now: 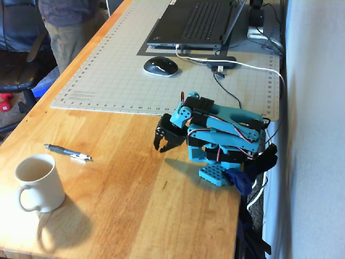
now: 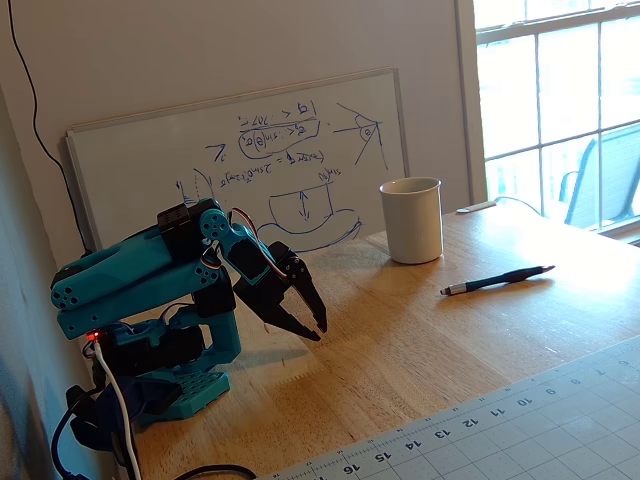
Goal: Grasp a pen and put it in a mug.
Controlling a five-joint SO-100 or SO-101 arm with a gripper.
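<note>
Black gripper [image 2: 312, 325] folded low by the teal base, jaws barely parted, empty. Slim dark pen [image 2: 497, 280] with silver tip flat on wooden table [image 1: 161, 210], near upright cream mug [image 1: 38, 182].

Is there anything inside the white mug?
The mug looks empty: one fixed view shows bare inner wall but not its bottom. The pen lies on the wooden table beside it.
</note>
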